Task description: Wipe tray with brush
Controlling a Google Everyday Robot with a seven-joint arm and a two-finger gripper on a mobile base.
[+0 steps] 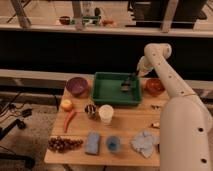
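The dark green tray (111, 90) lies at the back middle of the wooden table. My gripper (133, 77) reaches down into its right side from the white arm and is shut on the brush (126, 85). The thin dark handle runs down and left from the fingers. Its greyish bristle head rests on the tray floor near the right wall.
A purple bowl (77, 86) stands left of the tray and a reddish bowl (154, 86) right of it. In front are a white cup (106, 113), an apple (66, 104), a carrot (69, 120), grapes (64, 144), a blue sponge (92, 142), a blue cup (113, 144) and a cloth (145, 142).
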